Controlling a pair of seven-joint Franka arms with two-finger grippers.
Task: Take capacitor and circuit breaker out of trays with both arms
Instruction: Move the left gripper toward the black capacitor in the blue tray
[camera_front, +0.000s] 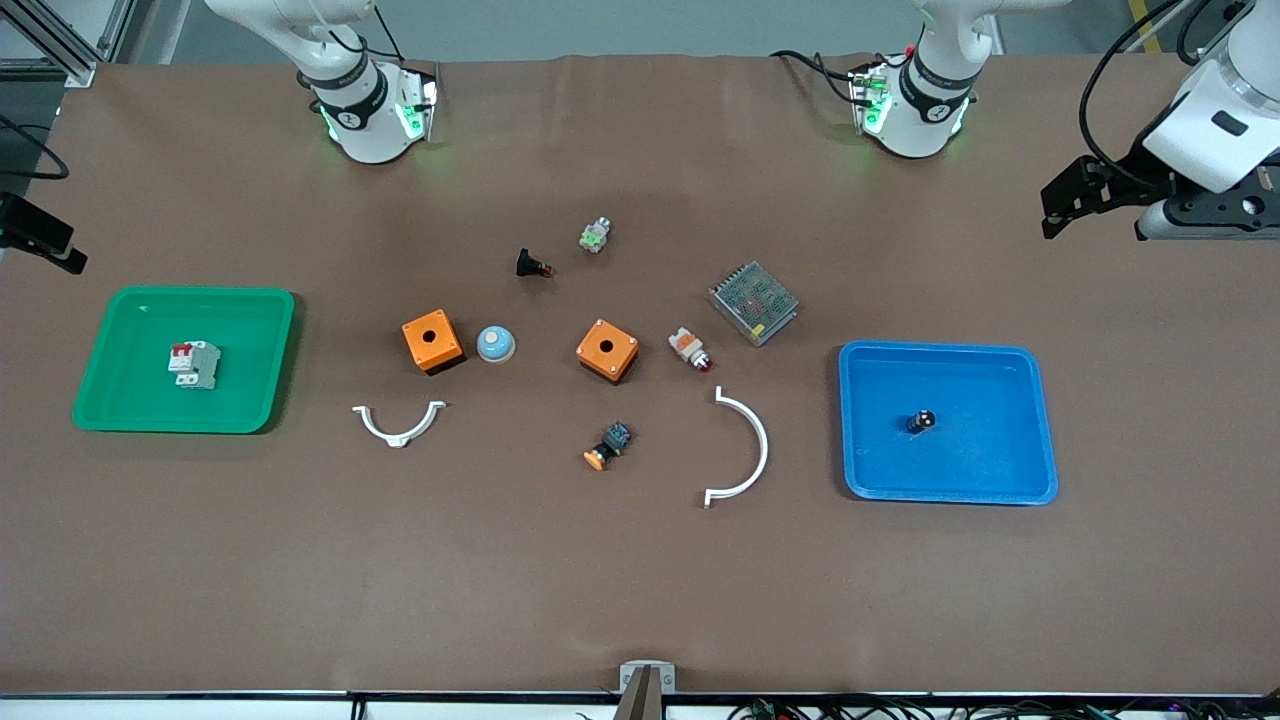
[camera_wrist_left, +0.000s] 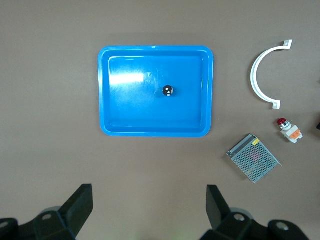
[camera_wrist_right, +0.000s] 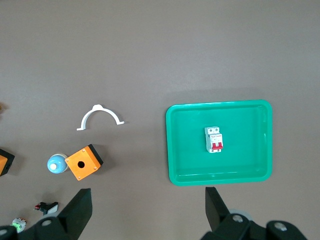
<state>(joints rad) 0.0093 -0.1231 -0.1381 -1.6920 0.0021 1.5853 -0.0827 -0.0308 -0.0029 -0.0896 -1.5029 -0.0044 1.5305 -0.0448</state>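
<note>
Blue tray: glossy moulded plastic, with a bright glare patch on its floor in the left wrist view. Green tray: the same smooth, shiny plastic. Both trays rested on a matt brown table covering, faintly creased. Between the trays, the power supply showed a perforated bare-metal casing, and the two orange boxes looked matt plastic.
</note>
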